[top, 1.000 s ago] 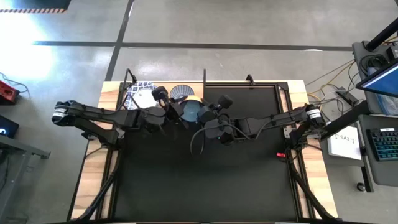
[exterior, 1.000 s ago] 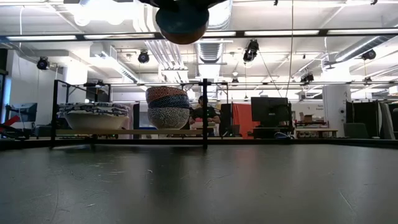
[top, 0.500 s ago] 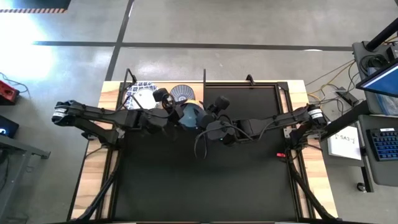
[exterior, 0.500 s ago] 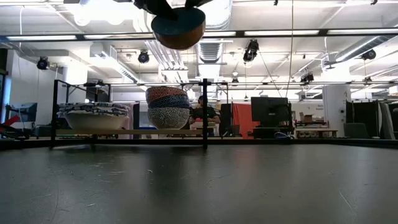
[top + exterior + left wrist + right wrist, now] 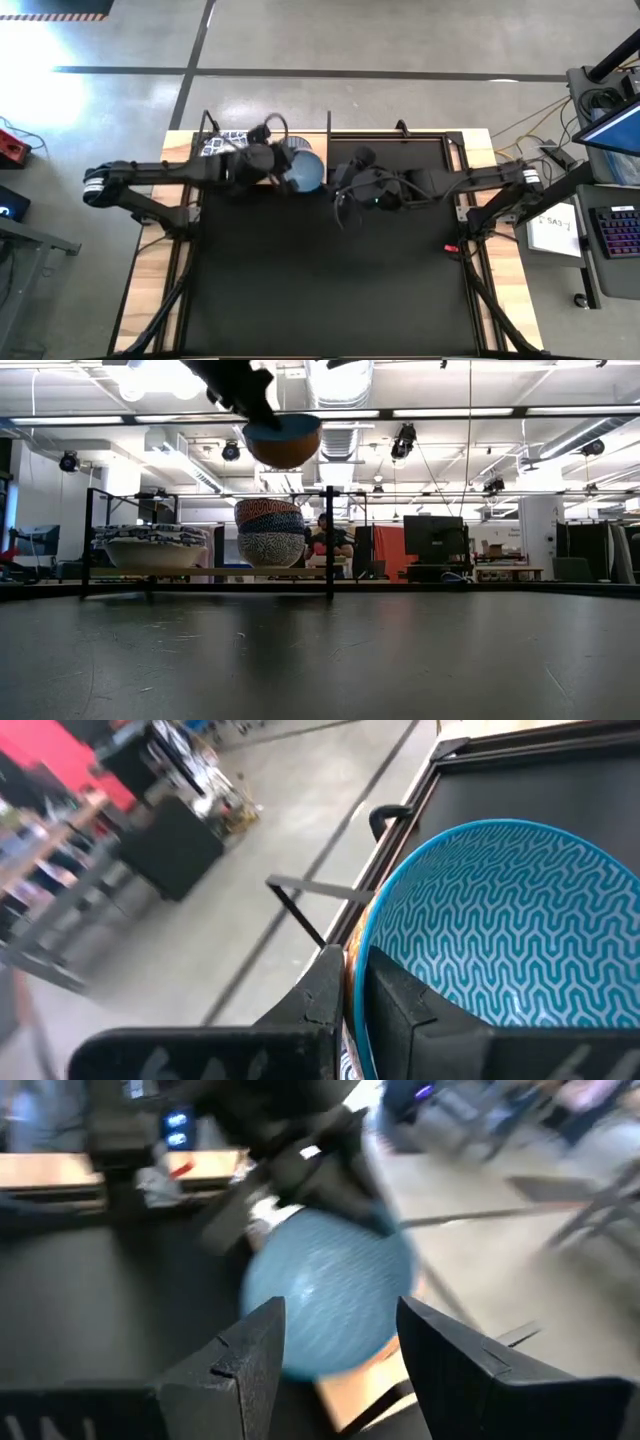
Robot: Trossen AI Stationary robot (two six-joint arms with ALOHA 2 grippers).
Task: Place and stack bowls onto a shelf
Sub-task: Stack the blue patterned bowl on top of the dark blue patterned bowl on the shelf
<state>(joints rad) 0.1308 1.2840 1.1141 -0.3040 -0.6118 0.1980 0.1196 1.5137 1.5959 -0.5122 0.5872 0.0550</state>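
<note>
My left gripper is shut on a light-blue bowl with an orange-yellow outside, held in the air above the shelf. On the shelf's light-wood board rest a stack of white bowls with blue rims and a stack of three small bowls, red on top. My right gripper is open and empty, just right of the bowl in the high view. My left gripper pinches the light-blue bowl's rim, on the side toward the table's left. One finger is inside the bowl and one outside. The fingers come from the left, slanting down. The bowl is lifted clear, mouth up, slightly tilted.
Thin black posts stand at the shelf's corners, one just right of the small-bowl stack. The shelf sits at the table's far left. The black mat covers the rest of the table. A person sits far behind the shelf.
My left gripper has carried the light-blue bowl toward the table's far edge, over the shelf. My right gripper has drawn back from the bowl toward the table's right edge.
</note>
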